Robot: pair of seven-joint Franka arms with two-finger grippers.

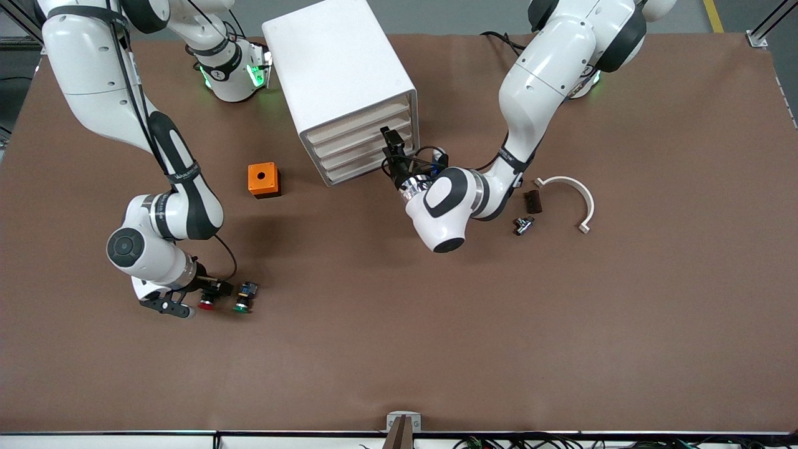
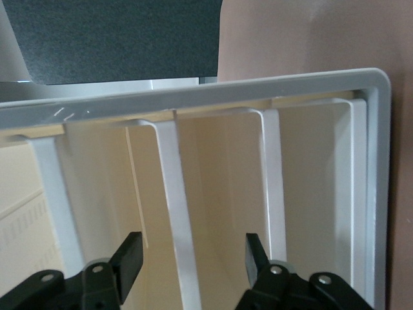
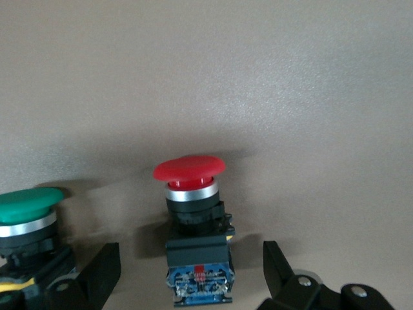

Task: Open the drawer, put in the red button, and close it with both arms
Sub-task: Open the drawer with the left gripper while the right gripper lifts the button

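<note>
Red button (image 3: pixel 190 169) lies on the table, well apart from the cabinet (image 1: pixel 340 87), between the right gripper's (image 1: pixel 206 298) parted fingers, ungripped. Judged light, rigid, smooth-capped: grip the blocky body. Left gripper (image 1: pixel 391 142), jaws apart, faces the drawer (image 1: pixel 358 125), shut.

Green button (image 1: pixel 242 304), orange box (image 1: pixel 263 179), white clamp (image 1: pixel 573 194)

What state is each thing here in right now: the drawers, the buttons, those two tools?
Drawer: shut.
Red button: lying on the table, not gripped.
Green button: lying beside it.
Left tool: open at the drawer fronts.
Right tool: open around the red button.
</note>
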